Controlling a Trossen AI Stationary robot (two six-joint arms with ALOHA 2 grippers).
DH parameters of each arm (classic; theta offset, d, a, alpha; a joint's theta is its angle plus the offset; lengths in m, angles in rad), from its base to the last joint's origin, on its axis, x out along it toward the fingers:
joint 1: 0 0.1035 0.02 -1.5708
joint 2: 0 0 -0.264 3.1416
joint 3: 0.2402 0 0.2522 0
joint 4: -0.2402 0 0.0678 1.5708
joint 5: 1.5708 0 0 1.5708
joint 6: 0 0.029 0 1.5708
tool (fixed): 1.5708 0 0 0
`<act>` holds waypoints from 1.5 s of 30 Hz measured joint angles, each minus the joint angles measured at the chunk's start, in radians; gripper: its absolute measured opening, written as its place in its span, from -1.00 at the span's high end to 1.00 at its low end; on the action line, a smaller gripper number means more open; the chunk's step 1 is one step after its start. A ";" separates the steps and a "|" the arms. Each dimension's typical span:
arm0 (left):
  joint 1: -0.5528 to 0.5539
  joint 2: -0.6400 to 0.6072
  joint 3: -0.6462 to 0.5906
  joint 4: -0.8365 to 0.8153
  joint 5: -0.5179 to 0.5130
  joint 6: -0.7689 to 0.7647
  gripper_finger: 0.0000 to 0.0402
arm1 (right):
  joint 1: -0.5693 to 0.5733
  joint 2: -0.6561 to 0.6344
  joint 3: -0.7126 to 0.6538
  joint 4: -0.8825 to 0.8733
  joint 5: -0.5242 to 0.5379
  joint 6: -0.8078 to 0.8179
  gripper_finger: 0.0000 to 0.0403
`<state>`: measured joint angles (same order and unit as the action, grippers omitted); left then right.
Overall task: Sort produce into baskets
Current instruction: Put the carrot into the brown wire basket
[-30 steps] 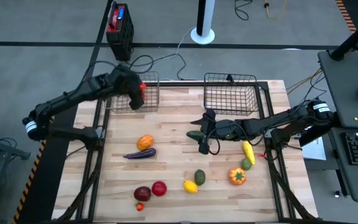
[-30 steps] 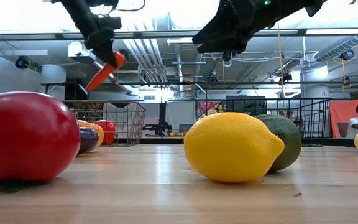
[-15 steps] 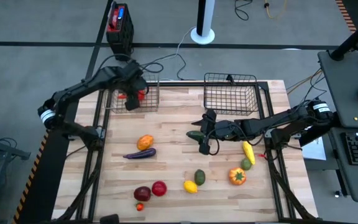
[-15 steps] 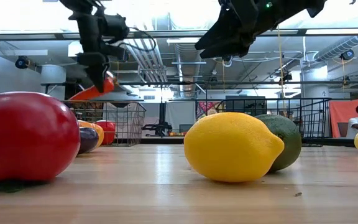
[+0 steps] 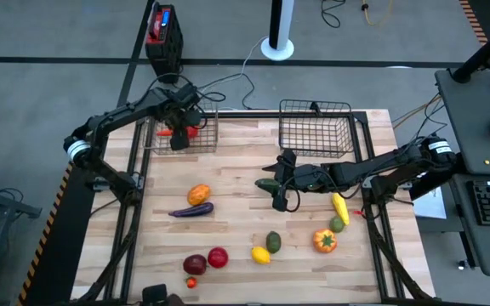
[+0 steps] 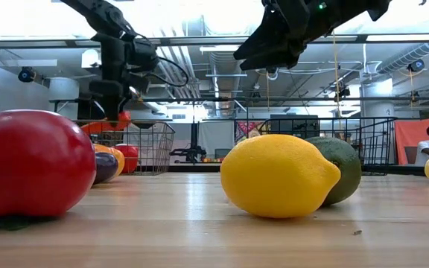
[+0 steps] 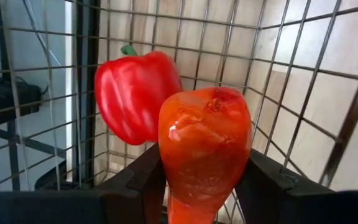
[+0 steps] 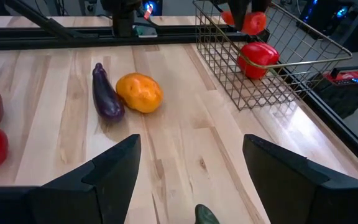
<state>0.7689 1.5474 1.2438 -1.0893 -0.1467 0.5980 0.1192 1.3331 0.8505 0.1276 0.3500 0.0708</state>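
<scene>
Wood table point(image 5: 236, 229), left end effector point(image 5: 177, 132) clamped on orange-red veg point(image 7: 205, 149), over basket point(image 5: 202, 144)

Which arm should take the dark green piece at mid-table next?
Right. The right gripper hovers open beside the dark green piece; the left gripper is busy over the left basket, holding an orange-red piece.

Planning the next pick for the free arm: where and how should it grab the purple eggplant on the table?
Grip the eggplant across its slim middle, coming straight down from above. It lies flat on the table, long axis roughly left to right, so set the fingers across its narrow width. The orange piece sits close beside it on the baskets' side; keep that finger tight. The right gripper is open.
</scene>
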 joint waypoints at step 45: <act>0.022 0.291 0.232 -0.024 0.114 0.082 0.29 | 0.000 0.000 0.000 -0.021 0.000 -0.002 -0.36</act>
<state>0.7910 1.8381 1.4762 -1.1131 -0.0329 0.6797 0.1196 1.3331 0.8501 0.1064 0.3504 0.0692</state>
